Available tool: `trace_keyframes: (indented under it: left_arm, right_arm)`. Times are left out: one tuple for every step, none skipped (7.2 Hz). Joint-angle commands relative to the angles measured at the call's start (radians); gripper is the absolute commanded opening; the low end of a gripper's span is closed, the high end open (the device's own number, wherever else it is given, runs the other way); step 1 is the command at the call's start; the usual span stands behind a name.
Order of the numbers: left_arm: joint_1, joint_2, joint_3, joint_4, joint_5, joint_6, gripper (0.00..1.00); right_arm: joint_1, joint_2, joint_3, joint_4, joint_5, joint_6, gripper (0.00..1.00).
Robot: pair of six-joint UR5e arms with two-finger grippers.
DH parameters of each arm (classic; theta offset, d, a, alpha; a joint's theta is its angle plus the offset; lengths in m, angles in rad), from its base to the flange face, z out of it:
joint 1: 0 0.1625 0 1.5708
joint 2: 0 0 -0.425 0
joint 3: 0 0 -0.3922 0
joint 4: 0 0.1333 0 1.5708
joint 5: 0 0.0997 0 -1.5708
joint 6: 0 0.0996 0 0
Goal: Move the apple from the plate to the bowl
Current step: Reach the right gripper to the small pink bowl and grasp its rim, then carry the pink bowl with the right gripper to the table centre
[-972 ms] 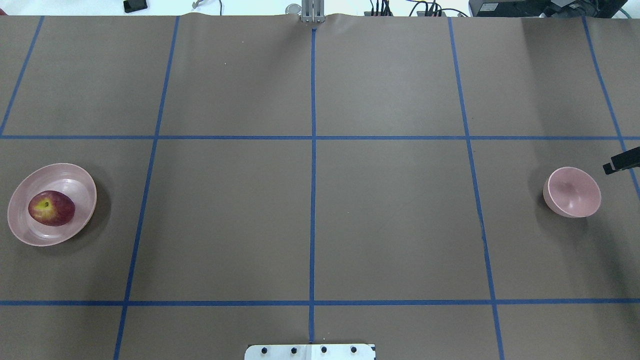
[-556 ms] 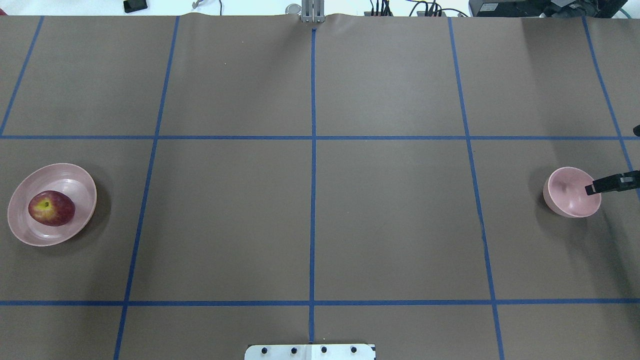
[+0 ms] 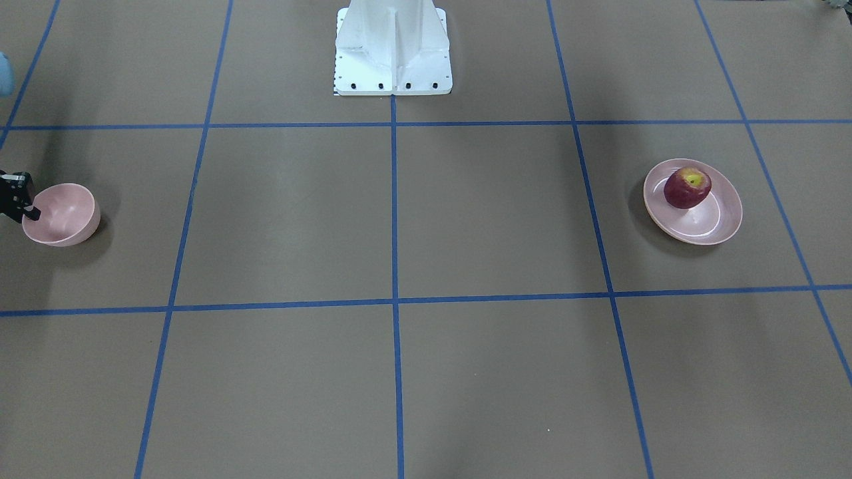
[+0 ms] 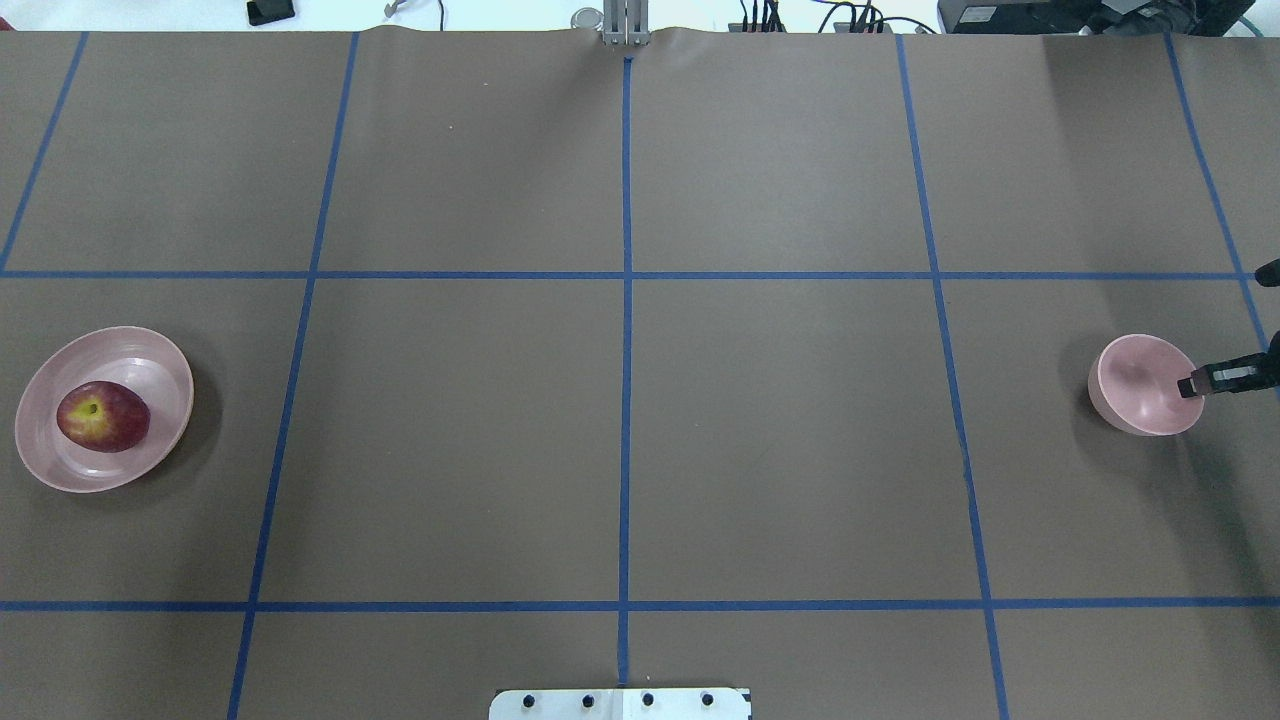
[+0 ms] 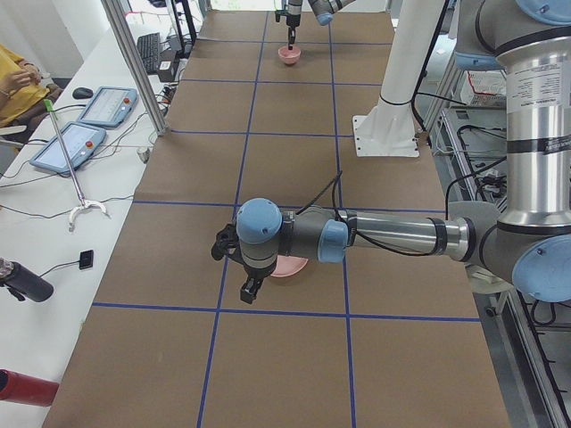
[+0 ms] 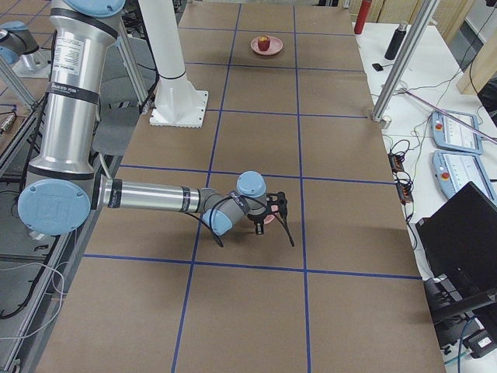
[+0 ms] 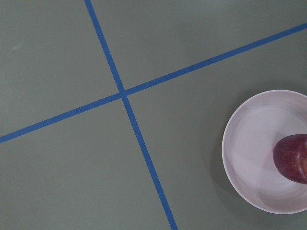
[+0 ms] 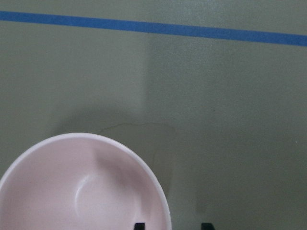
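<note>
The dark red apple (image 4: 103,416) lies in the wide pink plate (image 4: 60,470) at the table's left end; both also show at the right edge of the left wrist view, the apple (image 7: 292,157) in the plate (image 7: 249,148). The deep pink bowl (image 4: 1135,385) stands empty at the right end. My right gripper (image 4: 1197,384) is closing, low at the bowl's right rim. In the right wrist view its fingertips (image 8: 139,225) straddle the bowl's rim (image 8: 160,201), one inside and one outside. My left gripper (image 5: 247,278) hangs beside the plate (image 5: 290,267); whether it is open I cannot tell.
The brown table cover carries a grid of blue tape lines (image 4: 626,300). The foot of a white post (image 3: 393,53) stands at the middle of the near edge. Cables and devices (image 4: 800,18) lie beyond the far edge. A long stretch of table separates plate and bowl.
My right gripper came in from the right edge and dropped to the bowl's right rim. The apple, plate and bowl have not moved.
</note>
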Motion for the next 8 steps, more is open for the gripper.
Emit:
trace_keyframes:
  left_arm:
    - [0.002,0.0,0.0,0.0,0.0,0.0,0.98]
    - [0.002,0.0,0.0,-0.001,0.0,0.0,0.98]
    - [0.002,0.0,-0.001,0.0,0.0,0.0,0.98]
    - [0.002,0.0,-0.001,-0.001,-0.002,0.0,0.98]
    - [0.002,0.0,-0.001,-0.001,-0.002,0.0,0.98]
    - [0.004,0.0,-0.001,0.0,-0.002,0.0,0.98]
    - [0.004,0.0,0.0,0.0,-0.002,-0.002,0.98]
    - [0.004,0.0,0.0,0.0,-0.002,-0.002,0.98]
  right_arm:
    - [0.008,0.007,0.025,-0.01,0.032,0.001,0.0]
    - [0.035,0.026,0.076,-0.085,0.06,0.003,0.0]
    - [0.058,0.06,0.188,-0.234,0.088,0.004,0.0]
    - [0.059,0.133,0.275,-0.387,0.098,0.037,0.0]
    - [0.007,0.228,0.287,-0.418,0.094,0.203,0.0]
    - [-0.094,0.335,0.285,-0.421,0.044,0.428,0.0]
    - [-0.212,0.431,0.285,-0.43,-0.054,0.578,0.0]
    - [-0.313,0.532,0.285,-0.502,-0.137,0.689,0.0]
